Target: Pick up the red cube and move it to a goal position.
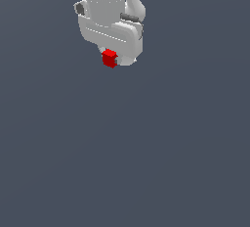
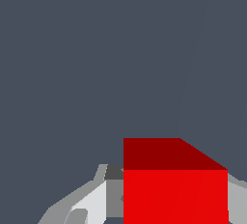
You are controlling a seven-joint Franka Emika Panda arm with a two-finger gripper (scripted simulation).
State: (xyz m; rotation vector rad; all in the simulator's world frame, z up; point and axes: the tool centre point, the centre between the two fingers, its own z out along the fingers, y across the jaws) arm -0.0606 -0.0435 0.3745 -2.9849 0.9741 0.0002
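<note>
The scene is seen from a distance in the exterior view, with the arm [image 1: 112,20] near the top edge. In the wrist view, the cube [image 2: 174,189] is seen very close; it is shared by both views.

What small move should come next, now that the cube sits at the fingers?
Probably carry it slowly toward the goal, keeping the grip closed. In the wrist view the red cube fills the space between the fingers, and in the exterior view it sits at the gripper tip, so it looks held. No goal marker shows in either view, so I cannot give the direction.
</note>
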